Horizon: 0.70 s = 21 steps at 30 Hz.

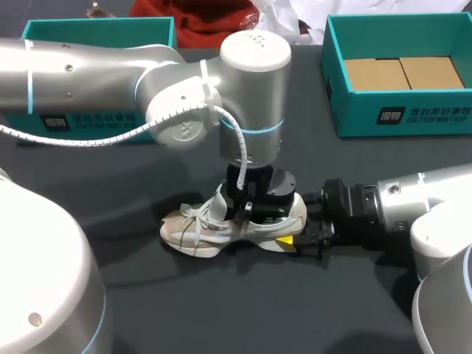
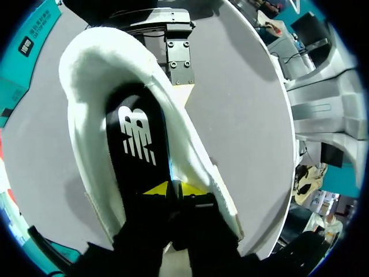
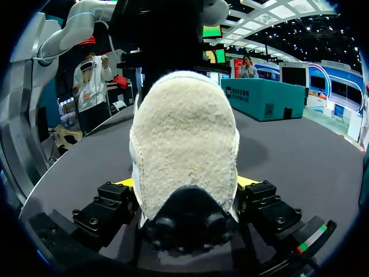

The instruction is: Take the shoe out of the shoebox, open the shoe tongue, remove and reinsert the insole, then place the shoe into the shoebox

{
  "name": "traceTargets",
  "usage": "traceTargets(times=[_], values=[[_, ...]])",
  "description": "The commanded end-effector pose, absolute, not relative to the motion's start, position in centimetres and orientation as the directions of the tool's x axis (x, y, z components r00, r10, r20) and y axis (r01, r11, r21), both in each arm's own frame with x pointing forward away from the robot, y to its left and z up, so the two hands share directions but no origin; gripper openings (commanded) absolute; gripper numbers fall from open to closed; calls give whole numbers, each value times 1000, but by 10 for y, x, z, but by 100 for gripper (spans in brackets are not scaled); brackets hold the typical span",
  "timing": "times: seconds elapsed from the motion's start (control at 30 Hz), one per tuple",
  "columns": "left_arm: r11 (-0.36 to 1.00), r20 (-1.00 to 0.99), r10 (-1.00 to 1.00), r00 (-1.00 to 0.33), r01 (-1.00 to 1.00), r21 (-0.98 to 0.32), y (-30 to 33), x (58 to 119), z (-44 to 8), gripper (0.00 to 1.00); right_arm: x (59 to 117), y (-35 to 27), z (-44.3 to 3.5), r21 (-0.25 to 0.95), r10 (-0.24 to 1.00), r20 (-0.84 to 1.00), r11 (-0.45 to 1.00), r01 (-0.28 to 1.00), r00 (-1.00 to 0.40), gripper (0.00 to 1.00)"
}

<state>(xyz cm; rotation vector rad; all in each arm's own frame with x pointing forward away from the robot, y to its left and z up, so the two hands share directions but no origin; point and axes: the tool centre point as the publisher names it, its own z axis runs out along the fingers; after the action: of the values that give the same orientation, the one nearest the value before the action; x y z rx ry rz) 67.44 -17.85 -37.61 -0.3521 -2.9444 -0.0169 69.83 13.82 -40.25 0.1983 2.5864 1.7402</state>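
Rough, nappy cream cloth over the heel of the shoe (image 3: 184, 133). Fleecy white lining inside, around a smooth matt black insole (image 2: 135, 167) with flat white print. Woven white laces (image 1: 193, 221). Matt dark grey table (image 1: 221, 310), faintly cloth-like. Glossy, smooth silver-white shells on the arms (image 1: 88, 66). Matt black bolted metal on the right gripper (image 3: 185, 183). Teal card box (image 1: 398, 118), matt, with plain brown card within.

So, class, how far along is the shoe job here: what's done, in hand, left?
Done: the shoe lies on the table, outside the shoebox. In hand: the right gripper clamps its heel while the left gripper is down inside the opening, at the black insole. Whether the insole has already been out cannot be told. Left: returning the shoe to the shoebox.
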Motion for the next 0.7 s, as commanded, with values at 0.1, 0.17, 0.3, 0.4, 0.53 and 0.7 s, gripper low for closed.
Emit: traceTargets(times=[0.1, 0.17, 0.3, 0.4, 0.53, 0.7], values=[[971, 165, 238, -957, 239, -14, -177, 669, -376, 37, 698, 138, -403, 922, 118, 55, 374, 96, -991, 0], [972, 154, 235, -960, 237, -10, -179, 668, -378, 39, 698, 138, -403, 922, 118, 55, 374, 96, -991, 0], [974, 112, 223, -968, 225, 6, -185, 668, -386, 40, 698, 138, -403, 922, 118, 55, 374, 96, -991, 0], [977, 85, 213, -973, 215, 14, -188, 671, -394, 40, 698, 138, -403, 922, 118, 55, 374, 96, -991, 0], [980, 34, 192, -981, 193, 41, -191, 675, -403, 40, 698, 138, -403, 922, 118, 55, 374, 96, -991, 0], [986, -19, 154, -988, 152, 63, -191, 681, -409, 38, 698, 138, -403, 922, 118, 55, 374, 96, -991, 0]])
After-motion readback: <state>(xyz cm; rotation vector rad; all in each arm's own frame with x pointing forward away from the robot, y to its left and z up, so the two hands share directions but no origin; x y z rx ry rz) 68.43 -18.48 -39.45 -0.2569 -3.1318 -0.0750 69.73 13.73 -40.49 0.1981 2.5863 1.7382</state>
